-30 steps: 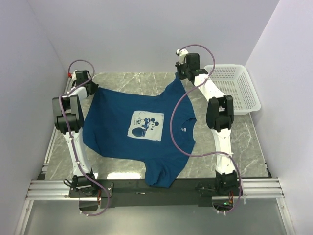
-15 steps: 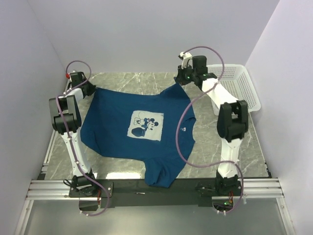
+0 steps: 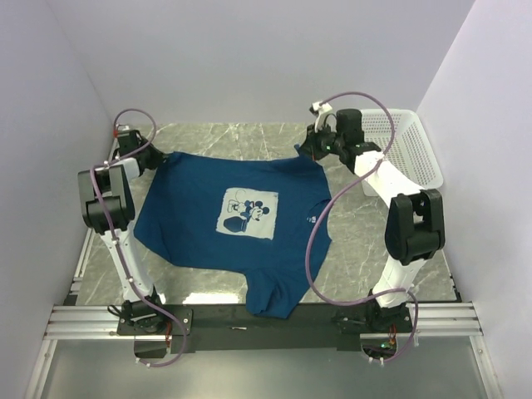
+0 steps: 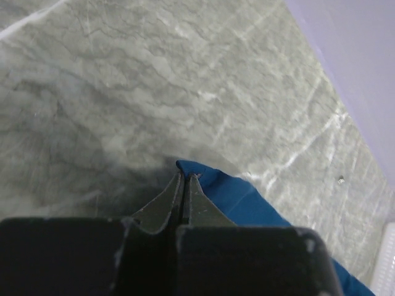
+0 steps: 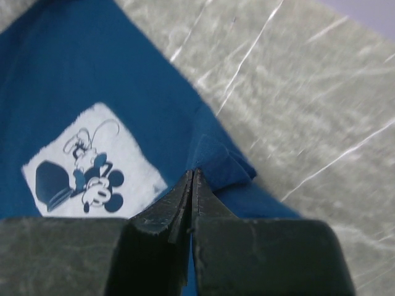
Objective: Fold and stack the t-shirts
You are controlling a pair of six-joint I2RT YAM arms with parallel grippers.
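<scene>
Between left gripper [image 4: 185,179] and right gripper [image 5: 192,174], each clamped on a far corner, the shirt [image 3: 195,187] has been drawn taut; folding can likely follow.

Left arm [image 3: 106,199] stretched forward along left side, elbow bent, wrist turned inward. Left gripper [image 3: 158,157] low at far left, jaws pressed together, pinching corner of t-shirt [image 3: 191,237]. Right arm [image 3: 413,224] stretched forward, elbow raised, forearm angled toward far centre. Right gripper [image 3: 304,150] pointing left, jaws closed tight on t-shirt edge.
</scene>
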